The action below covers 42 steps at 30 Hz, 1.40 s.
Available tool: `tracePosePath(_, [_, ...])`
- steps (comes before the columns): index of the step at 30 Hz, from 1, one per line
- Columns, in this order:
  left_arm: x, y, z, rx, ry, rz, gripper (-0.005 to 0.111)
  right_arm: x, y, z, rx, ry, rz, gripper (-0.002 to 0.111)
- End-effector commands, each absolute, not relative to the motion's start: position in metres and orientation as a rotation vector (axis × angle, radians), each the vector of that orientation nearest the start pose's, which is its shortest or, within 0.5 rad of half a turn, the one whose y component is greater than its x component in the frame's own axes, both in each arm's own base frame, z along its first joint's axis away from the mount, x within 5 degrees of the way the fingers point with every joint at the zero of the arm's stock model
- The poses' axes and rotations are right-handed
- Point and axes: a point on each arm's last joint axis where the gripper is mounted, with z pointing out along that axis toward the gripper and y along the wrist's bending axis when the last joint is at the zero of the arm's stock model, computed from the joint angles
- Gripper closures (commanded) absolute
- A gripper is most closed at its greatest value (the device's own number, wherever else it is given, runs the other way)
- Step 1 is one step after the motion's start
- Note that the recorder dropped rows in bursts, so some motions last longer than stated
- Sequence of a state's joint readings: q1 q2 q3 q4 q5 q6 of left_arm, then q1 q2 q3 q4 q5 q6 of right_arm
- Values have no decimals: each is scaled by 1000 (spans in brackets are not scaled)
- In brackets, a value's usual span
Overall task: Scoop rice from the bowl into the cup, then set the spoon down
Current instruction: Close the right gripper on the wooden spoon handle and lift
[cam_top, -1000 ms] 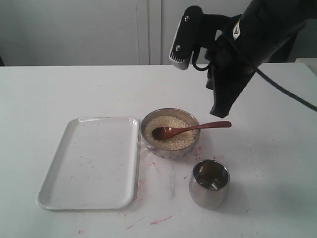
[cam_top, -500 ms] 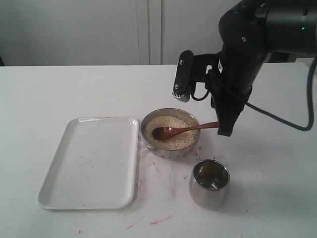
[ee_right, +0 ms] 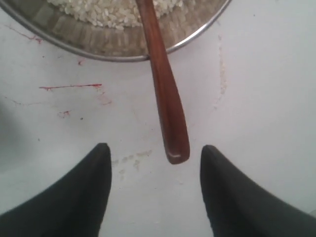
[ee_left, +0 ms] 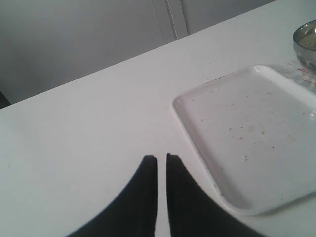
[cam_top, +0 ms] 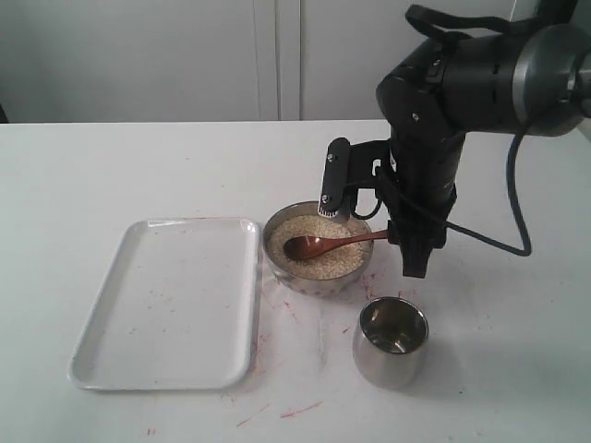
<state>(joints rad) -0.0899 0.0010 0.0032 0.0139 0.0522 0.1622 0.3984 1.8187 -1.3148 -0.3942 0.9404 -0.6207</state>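
Just right of the bowl [cam_top: 314, 281], your right tool [ee_right: 154, 147] is hanging low over the counter [cam_top: 517, 351] with its fingers spread wide. The end of the spoon [ee_right: 165, 98] handle is lying between them, touching neither. The spoon is resting across the bowl's rim, its oval end lying on the rice [cam_top: 314, 226]. The cup [cam_top: 390, 341] is standing upright near the bowl, on the camera's side of your right tool, apart from both. Your left tool [ee_left: 159, 157] is hovering over the counter beside the tray [ee_left: 247, 133], fingers pressed nearly together, gripping nothing.
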Motion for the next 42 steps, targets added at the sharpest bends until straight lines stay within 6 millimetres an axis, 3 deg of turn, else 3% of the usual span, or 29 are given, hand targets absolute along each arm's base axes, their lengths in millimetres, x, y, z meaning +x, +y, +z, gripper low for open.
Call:
tracePosePath(1, [56, -5, 209, 202, 1516, 64, 92, 353, 119, 216, -1679, 2386, -526, 56])
tracePosePath(33, [56, -5, 209, 202, 1516, 64, 92, 363, 124, 197, -1700, 2342, -521, 56])
tracePosePath(42, [56, -5, 209, 202, 1516, 64, 92, 363, 124, 197, -1698, 2336, -519, 78])
